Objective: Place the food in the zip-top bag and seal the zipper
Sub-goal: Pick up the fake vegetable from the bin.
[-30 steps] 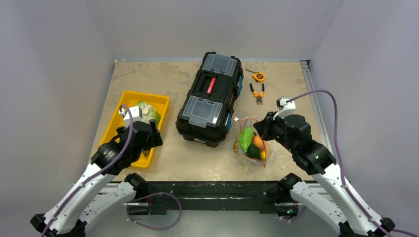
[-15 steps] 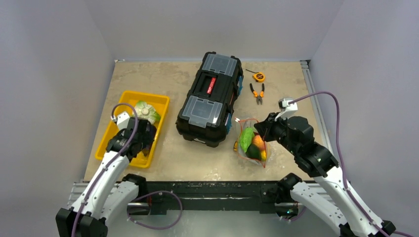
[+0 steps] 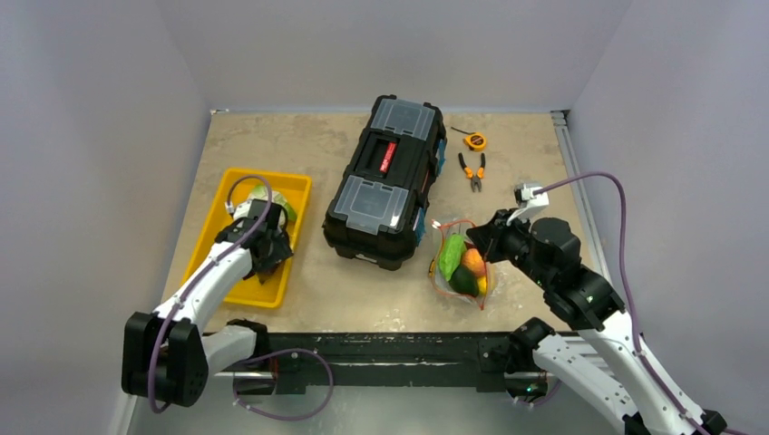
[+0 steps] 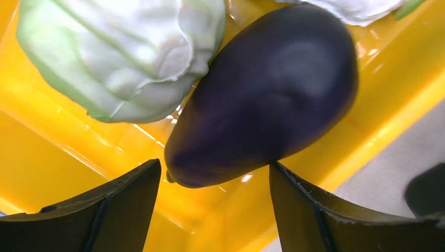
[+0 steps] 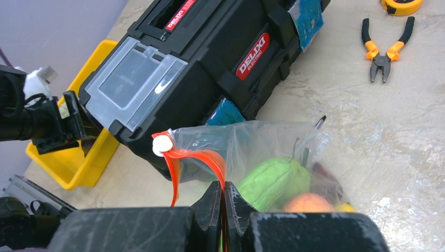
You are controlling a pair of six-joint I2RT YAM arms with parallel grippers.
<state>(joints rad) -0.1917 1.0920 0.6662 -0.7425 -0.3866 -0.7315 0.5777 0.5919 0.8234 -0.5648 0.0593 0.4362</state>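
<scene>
The clear zip-top bag [image 3: 461,263] lies right of the toolbox and holds green, orange and yellow food pieces [image 5: 273,181]. My right gripper [image 5: 222,195] is shut on its red-orange zipper strip [image 5: 202,156], holding the mouth up; a white slider [image 5: 162,144] sits at the strip's end. My left gripper [image 4: 214,184] is open inside the yellow tray [image 3: 243,228], its jaws on either side of the narrow end of the purple eggplant [image 4: 267,100]. A green cabbage [image 4: 126,52] lies beside the eggplant, a white piece [image 4: 362,6] behind it.
A black toolbox [image 3: 385,179] stands mid-table between tray and bag. Orange-handled pliers [image 3: 472,171] and a tape measure [image 3: 475,140] lie at the back right. The tray's yellow wall [image 4: 388,105] is just right of the eggplant.
My left arm has swung away from me and down into the tray, over the eggplant. My right gripper keeps its hold on the bag's strip, barely moved.
</scene>
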